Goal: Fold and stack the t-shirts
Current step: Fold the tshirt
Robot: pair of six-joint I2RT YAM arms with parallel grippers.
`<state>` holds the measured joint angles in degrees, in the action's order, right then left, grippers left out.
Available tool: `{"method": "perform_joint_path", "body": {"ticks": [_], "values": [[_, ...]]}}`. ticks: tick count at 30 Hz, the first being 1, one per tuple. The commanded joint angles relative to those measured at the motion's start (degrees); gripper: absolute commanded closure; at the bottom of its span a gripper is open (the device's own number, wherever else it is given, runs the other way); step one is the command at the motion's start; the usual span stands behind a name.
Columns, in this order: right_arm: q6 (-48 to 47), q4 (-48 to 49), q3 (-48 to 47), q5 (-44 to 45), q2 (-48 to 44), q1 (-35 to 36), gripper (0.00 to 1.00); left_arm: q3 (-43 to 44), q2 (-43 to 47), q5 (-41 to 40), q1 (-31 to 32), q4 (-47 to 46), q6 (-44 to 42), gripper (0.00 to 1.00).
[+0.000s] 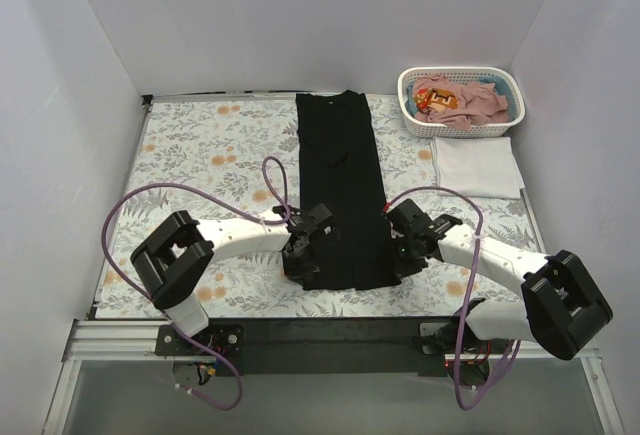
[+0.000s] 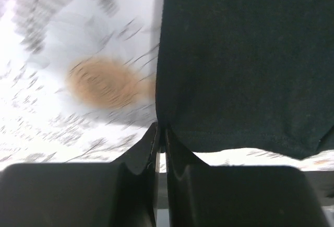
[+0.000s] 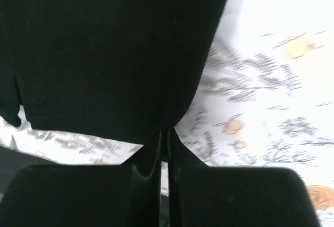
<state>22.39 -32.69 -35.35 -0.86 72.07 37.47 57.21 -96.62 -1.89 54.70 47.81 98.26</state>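
Now left pincer (image 2: 162, 131), right pincer (image 3: 165, 131) clamped on black t-shirt (image 1: 340, 175) hem corners.

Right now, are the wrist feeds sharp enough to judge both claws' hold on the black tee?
Left wrist: cloth smeared by motion blur, yet the left claw reads shut on the tee corner. Right wrist: milder blur, cloth washed out, right claw shut on the hem. Top: sharp, evenly lit.

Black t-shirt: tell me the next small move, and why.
Probably lift both near hem corners together and carry them toward the far end. The left gripper and right gripper are each shut on a near corner of the black t-shirt, which lies as a long narrow strip on the floral cloth.
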Motion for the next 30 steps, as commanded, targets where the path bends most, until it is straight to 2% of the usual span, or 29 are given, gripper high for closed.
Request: {"method": "perform_joint_path", "body": {"ticks": [1, 6, 7, 10, 12, 14, 22, 27, 30], "values": [[3.35, -5.10, 1.78, -2.65, -0.97, 4.79, 0.99, -6.14, 2.30, -0.57, 1.98, 8.25, 1.05, 1.00], [11.34, -9.49, 5.20, -4.84, -6.14, 14.28, 0.99, -10.97, 9.86, 1.80, 8.31, 12.39, 7.01, 1.00], [12.40, -10.37, 5.73, -6.59, -7.03, 15.16, 0.99, -11.68, 10.65, 3.80, 11.02, 13.35, 7.99, 1.00], [12.33, -12.13, 5.47, -8.62, -9.84, 16.40, 0.99, -12.38, 14.17, 6.37, 12.63, 12.75, 9.76, 1.00], [10.58, -13.27, 1.37, -8.02, -9.07, 15.88, 0.99, -10.55, 16.63, 3.40, 11.84, 12.48, 8.80, 1.00], [7.68, -14.59, -2.59, -6.96, -6.96, 14.31, 0.99, -6.35, 16.81, -0.54, 8.07, 13.09, 6.87, 1.00], [-3.22, -15.21, -24.72, -5.29, 5.61, 5.16, 0.99, 6.15, 12.69, -5.04, -7.56, 7.48, -5.26, 1.00], [-9.54, -16.18, -36.70, -5.03, 13.69, -1.69, 0.99, 14.40, 8.74, -9.00, -15.22, 3.70, -11.05, 1.00], [-12.27, -16.18, -43.29, -4.59, 18.27, -4.68, 0.99, 16.17, 6.45, -10.41, -18.38, 0.11, -13.78, 1.00]]}}
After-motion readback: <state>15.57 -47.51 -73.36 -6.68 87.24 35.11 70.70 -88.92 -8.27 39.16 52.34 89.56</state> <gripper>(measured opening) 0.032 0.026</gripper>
